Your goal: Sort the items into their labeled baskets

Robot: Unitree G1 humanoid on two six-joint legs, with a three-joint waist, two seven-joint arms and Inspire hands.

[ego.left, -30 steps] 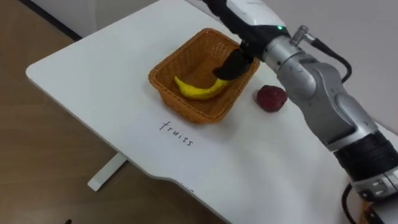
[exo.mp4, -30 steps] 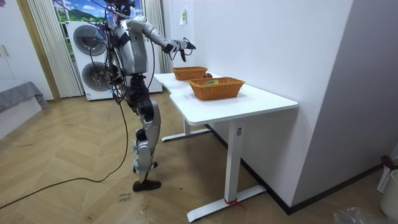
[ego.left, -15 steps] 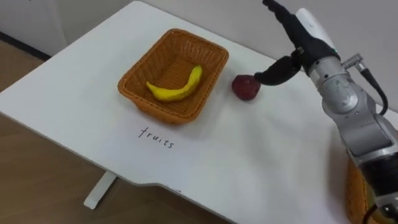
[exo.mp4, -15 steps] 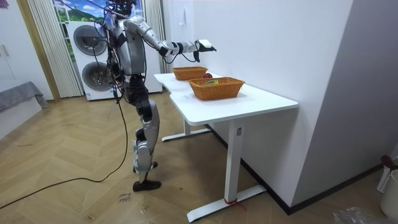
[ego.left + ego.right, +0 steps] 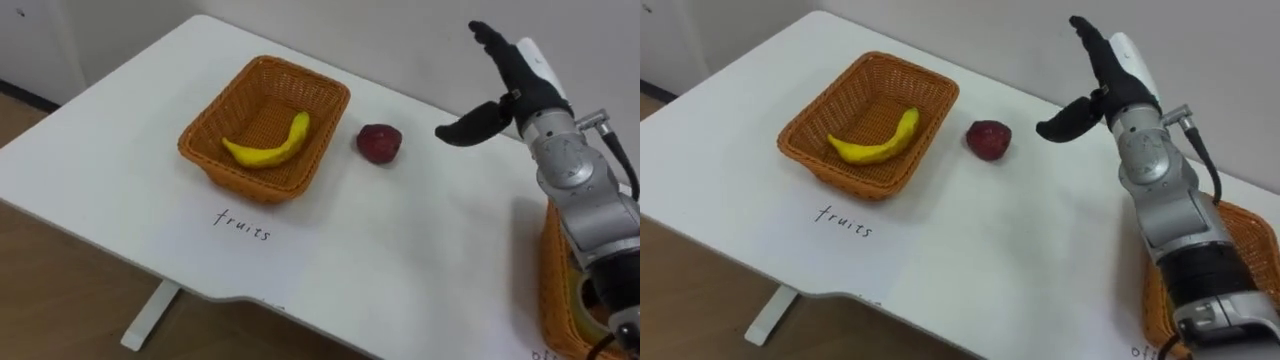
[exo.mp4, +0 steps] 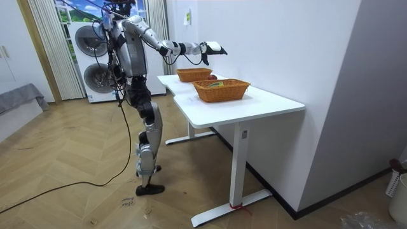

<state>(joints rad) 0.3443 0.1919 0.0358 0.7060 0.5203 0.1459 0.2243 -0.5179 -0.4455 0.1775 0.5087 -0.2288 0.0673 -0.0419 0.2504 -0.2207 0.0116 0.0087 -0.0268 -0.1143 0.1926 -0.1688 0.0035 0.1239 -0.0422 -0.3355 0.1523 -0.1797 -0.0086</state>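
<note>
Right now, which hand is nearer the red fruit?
Right. The right hand hovers open, right of the red fruit; the left hand hangs by the robot's hip, away from the table.

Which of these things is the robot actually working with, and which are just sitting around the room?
Part of the job: banana in the fruit basket; red fruit on the table beside that basket; second basket; the open right hand above the table.
Just around: stacked washing machines; curtain.
</note>
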